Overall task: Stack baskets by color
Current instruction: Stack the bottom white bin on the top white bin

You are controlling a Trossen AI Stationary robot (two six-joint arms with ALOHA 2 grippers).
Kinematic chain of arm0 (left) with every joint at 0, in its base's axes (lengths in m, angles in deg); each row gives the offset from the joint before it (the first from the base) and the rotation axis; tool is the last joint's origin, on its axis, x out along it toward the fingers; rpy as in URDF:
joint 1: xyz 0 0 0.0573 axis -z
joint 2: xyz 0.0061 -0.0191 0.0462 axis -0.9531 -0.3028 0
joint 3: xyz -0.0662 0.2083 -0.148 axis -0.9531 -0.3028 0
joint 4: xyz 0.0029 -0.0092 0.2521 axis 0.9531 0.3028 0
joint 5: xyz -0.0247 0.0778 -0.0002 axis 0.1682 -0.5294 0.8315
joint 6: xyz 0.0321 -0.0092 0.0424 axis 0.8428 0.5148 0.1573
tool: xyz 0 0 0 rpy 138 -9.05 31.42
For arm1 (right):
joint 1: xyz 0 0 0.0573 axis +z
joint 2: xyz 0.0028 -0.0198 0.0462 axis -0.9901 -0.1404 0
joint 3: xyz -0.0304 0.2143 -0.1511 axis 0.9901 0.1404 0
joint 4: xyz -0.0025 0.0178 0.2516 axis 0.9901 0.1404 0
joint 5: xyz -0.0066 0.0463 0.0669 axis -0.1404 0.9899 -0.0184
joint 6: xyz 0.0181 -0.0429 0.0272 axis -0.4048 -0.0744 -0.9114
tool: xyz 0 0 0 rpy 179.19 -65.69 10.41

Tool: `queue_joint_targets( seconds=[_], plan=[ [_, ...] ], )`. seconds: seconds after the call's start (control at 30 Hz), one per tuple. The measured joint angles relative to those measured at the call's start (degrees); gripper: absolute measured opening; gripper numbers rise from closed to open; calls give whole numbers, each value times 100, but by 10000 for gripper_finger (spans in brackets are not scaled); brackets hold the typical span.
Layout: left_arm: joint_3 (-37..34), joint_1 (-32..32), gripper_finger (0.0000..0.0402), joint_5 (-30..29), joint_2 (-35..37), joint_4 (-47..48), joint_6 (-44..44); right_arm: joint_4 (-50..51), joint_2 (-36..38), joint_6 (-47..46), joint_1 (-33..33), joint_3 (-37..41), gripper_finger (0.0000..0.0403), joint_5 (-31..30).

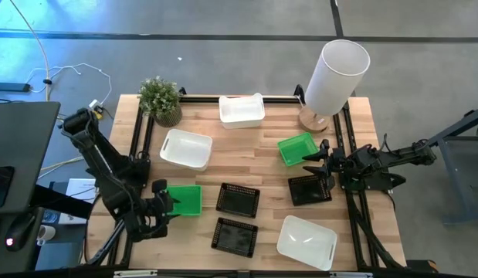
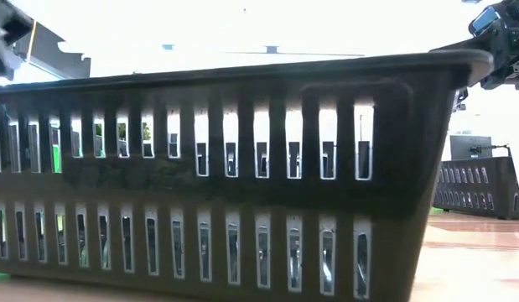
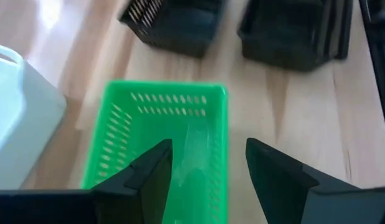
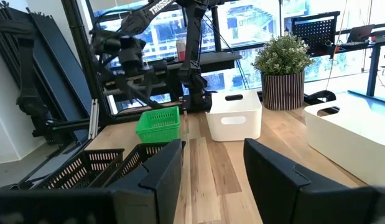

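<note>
- Left gripper [image 1: 163, 202], near the table's left edge, had its fingers apart, hovering well above the end of a green basket [image 1: 184, 200] resting on the wood; it gripped nothing.
- Risk, as I judged it: lowering carelessly could snag that rim and drag the basket toward the two black baskets [image 1: 238, 199] just beside it.
- White baskets [image 1: 186, 149] lay scattered, unstacked; open wood lay between them.
- Second green basket [image 1: 296, 148] sat well apart, right of centre.
- Right gripper [image 1: 322, 166], fingers spread and empty, hung over the third black basket [image 1: 310, 190], close to the second green one; a wide swing might clip the white cylinder [image 1: 333, 75].
</note>
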Motion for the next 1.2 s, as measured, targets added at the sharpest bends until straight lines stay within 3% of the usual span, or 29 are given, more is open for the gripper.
queue_joint_targets(
  seconds=[0.4, 0.73, 1.0, 1.2],
  plan=[
    [0, -1572, 193, -698, 1038, -158, 1228, 0, -1, -1, -1, 0, 161, 0],
    [0, -2749, 193, -449, 1270, -206, 1487, -3, -1, -14, 0, 0, 161, 0],
    [0, -3354, 193, -347, 1268, -207, 2043, -552, -1, -1532, -1, 0, 161, -304],
    [0, -3697, 193, -182, 1268, -211, 2644, -1104, -1, -1646, -1, 0, 161, -513]
  ],
)
